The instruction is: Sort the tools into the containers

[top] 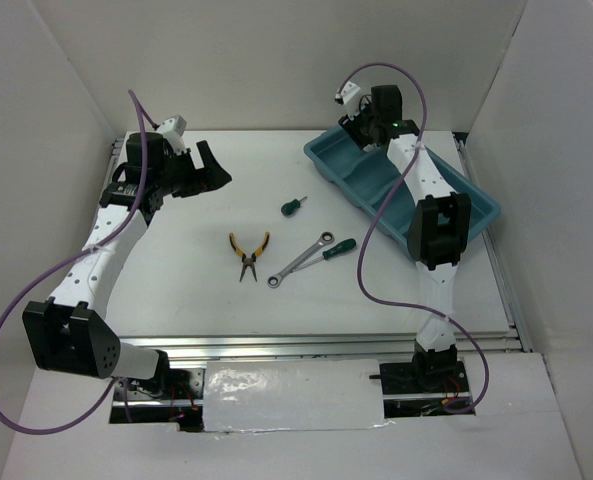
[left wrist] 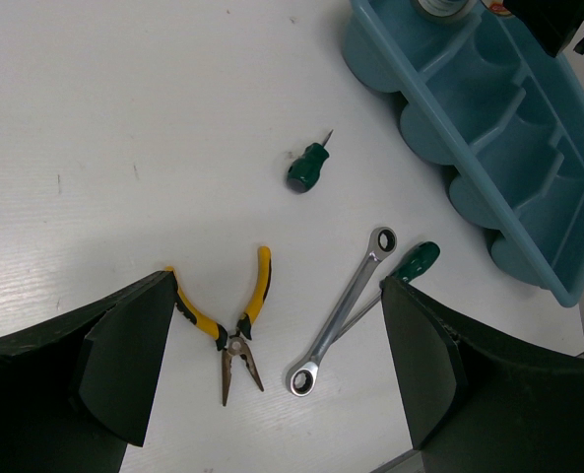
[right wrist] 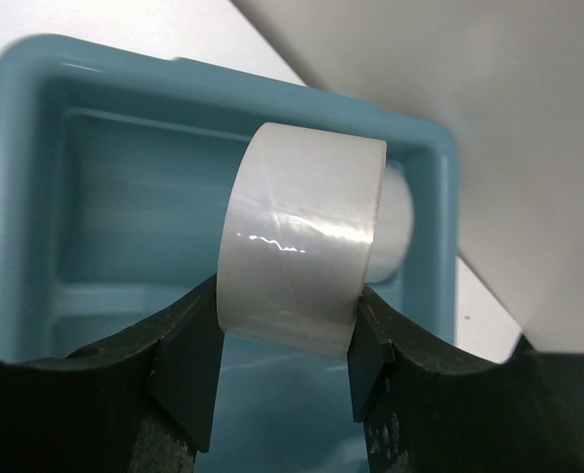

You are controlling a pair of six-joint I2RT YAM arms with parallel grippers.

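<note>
My right gripper (top: 361, 125) hangs over the far end of the teal tray (top: 476, 205). In the right wrist view it (right wrist: 287, 325) is shut on a greyish-white tape roll (right wrist: 301, 236) above the tray's end compartment (right wrist: 35, 197). A white rounded shape (right wrist: 395, 222) shows just behind the roll. My left gripper (top: 216, 170) is open and empty at the back left, above the table (left wrist: 277, 284). Yellow-handled pliers (top: 248, 250) (left wrist: 227, 325), a silver wrench (top: 298, 260) (left wrist: 346, 310) and two green screwdrivers (top: 292, 207) (top: 338, 247) lie mid-table.
One screwdriver (left wrist: 415, 261) lies against the wrench; the other (left wrist: 306, 168) lies alone farther back. The tray (left wrist: 528, 148) runs diagonally at the back right. White walls enclose the table on three sides. Purple cables loop off both arms.
</note>
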